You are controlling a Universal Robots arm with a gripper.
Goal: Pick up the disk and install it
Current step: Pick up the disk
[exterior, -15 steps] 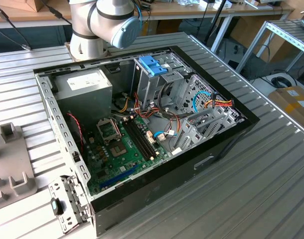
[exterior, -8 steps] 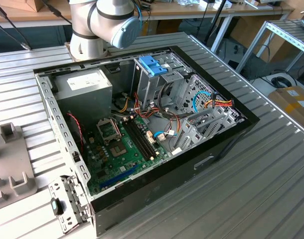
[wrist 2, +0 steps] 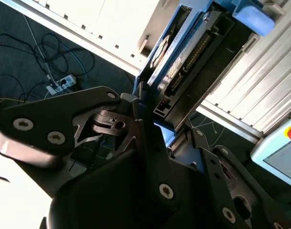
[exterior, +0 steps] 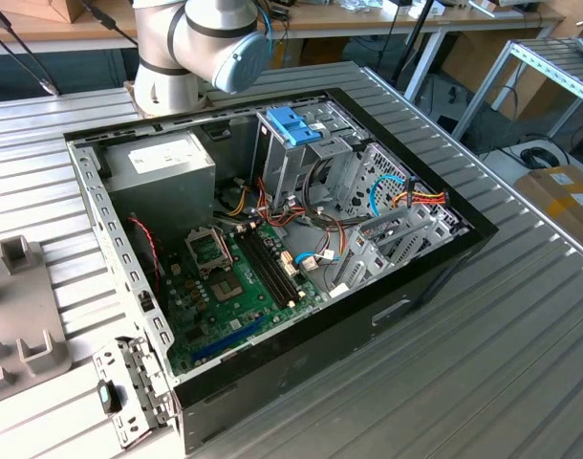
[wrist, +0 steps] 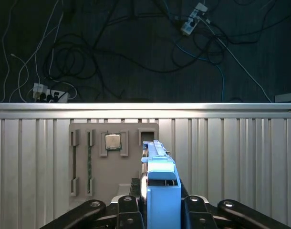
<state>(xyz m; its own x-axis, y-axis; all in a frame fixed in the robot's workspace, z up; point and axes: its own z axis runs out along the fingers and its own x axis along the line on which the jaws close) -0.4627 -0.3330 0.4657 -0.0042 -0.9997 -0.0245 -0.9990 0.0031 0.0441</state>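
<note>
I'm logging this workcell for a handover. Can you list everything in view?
case: one, black, open, on the table
table: one, silver, ribbed, under the case
power supply: one, grey, case corner nearest the arm
motherboard: one, green, case floor
handle: one, blue, atop the metal cage
cables: many, red, yellow, blue, inside the case
tray: one, grey, on the table
chip: one, silver, in a tray pocket
power strips: two, white, on the floor
disk: one, silver with light blue frame, between the gripper's fingers
arm: one, silver with blue cap, behind the case
gripper: one, black, shut on the disk
</note>
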